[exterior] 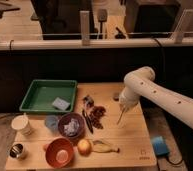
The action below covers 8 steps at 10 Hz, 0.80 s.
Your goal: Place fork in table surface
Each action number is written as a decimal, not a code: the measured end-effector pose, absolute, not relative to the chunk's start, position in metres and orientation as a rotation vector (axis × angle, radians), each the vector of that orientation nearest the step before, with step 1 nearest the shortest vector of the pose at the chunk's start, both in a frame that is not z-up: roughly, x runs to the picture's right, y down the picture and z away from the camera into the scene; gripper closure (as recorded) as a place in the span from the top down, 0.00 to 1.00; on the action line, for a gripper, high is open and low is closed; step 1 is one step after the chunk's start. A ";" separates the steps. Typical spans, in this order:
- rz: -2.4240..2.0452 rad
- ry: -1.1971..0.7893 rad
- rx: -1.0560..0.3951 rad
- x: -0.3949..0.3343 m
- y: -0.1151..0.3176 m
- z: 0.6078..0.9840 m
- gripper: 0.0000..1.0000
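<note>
- Hanging from the gripper point(123, 107), 1 slim silvery fork point(120, 118) is clamped between its fingers, tines down, just above the table surface point(125, 137).
- 2 round bowls are seen: 1 purple bowl point(71, 125), 1 orange bowl point(59, 151).
- 1 rectangular green tray point(40, 96) is counted.

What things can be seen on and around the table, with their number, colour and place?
table surface: one, pale tan wood, centre.
green tray: one, back left of table.
blue sponge: one, inside the tray.
purple bowl: one, middle left.
orange bowl: one, front left.
white cup: one, left edge.
metal cup: one, front left corner.
banana: one, yellowish, front centre.
round fruit: one, pale orange, beside the banana.
dark-handled utensil: one, right of purple bowl.
blue object: one, off the table's right edge.
fork: one, silvery, hanging below the gripper.
gripper: one, white, over table's right half.
</note>
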<state>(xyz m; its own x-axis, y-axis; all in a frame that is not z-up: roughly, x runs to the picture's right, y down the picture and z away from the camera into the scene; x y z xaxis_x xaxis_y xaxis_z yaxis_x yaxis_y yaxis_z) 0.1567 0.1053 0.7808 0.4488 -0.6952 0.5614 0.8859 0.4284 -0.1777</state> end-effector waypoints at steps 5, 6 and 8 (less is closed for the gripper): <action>-1.000 -0.544 -0.608 0.152 0.146 0.835 0.27; -0.994 -0.571 -0.643 0.150 0.157 0.846 0.27; -0.983 -0.599 -0.682 0.150 0.166 0.854 0.29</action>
<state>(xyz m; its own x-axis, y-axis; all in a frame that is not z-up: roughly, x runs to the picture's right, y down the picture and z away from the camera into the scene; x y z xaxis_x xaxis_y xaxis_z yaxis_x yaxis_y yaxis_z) 0.1499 0.1664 0.8540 0.4307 -0.5392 0.7237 0.8904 0.3848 -0.2431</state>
